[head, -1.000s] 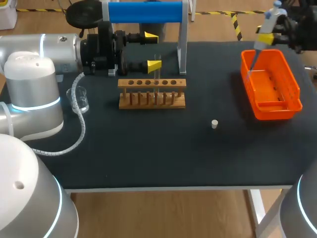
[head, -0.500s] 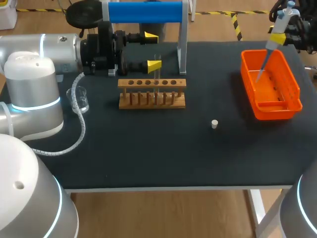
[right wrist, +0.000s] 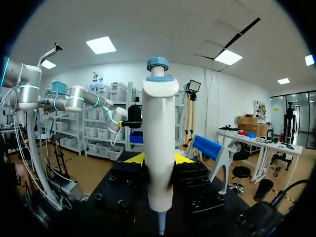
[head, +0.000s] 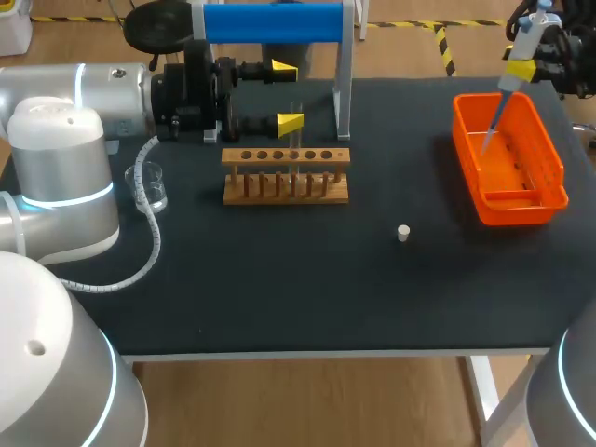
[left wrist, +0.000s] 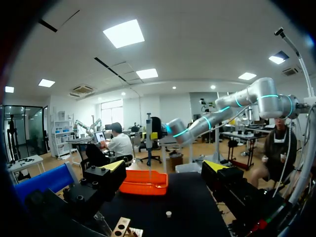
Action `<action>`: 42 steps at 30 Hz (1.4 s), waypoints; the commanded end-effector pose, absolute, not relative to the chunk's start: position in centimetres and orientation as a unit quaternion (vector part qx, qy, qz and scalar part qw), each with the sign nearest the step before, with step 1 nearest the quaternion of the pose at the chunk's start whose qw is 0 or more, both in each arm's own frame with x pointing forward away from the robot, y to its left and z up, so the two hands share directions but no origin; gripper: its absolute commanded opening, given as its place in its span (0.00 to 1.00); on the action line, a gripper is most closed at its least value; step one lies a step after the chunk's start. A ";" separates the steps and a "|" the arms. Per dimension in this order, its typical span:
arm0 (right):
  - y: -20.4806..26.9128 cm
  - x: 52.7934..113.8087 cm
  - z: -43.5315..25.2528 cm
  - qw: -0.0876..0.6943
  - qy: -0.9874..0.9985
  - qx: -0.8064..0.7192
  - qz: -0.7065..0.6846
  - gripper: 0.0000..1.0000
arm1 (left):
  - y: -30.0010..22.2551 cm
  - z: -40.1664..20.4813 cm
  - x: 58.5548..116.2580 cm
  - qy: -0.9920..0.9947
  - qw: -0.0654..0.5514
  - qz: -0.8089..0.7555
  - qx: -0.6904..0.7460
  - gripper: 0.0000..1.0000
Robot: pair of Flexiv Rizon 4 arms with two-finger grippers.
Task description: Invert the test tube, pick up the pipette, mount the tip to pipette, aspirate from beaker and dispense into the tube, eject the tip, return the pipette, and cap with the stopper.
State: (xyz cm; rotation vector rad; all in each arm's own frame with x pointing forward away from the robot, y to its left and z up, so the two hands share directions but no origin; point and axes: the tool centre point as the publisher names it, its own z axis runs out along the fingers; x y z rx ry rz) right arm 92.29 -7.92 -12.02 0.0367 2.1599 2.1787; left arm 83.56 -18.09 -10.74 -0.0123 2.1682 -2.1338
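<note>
My right gripper (head: 523, 67) is shut on the white and blue pipette (head: 517, 51) at the far right. The pipette's thin tip (head: 491, 130) hangs into the orange bin (head: 549, 158). In the right wrist view the pipette (right wrist: 159, 148) stands upright between the yellow fingertips (right wrist: 132, 158). My left gripper (head: 287, 94) is open behind the wooden rack (head: 286, 185), its nearer fingertip by the clear test tube (head: 296, 112) standing in the rack. From the left wrist view I see the bin (left wrist: 146, 188), the pipette (left wrist: 148, 143) and the stopper (left wrist: 168, 214) ahead of the open gripper (left wrist: 165, 168).
A small glass beaker (head: 149, 186) stands left of the rack, beside a coiled white cable (head: 149, 233). The white stopper (head: 403, 233) lies on the dark table between rack and bin. A stand with a blue roll (head: 275, 20) and a white post (head: 343, 88) rises at the back.
My right gripper carried the pipette a little to the right and back over the orange bin, then held still. The left arm has not moved.
</note>
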 end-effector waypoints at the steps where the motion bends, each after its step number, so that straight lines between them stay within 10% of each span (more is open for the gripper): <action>1: -8.0 92.2 -11.9 0.037 0.705 0.012 0.709 0.00 | -18.1 -10.8 83.5 0.711 0.051 -0.701 -0.004 1.00; 42: -15.9 94.8 -11.0 -0.016 0.701 -0.075 0.709 0.00 | -18.1 -10.8 83.5 0.711 0.051 -0.701 -0.004 1.00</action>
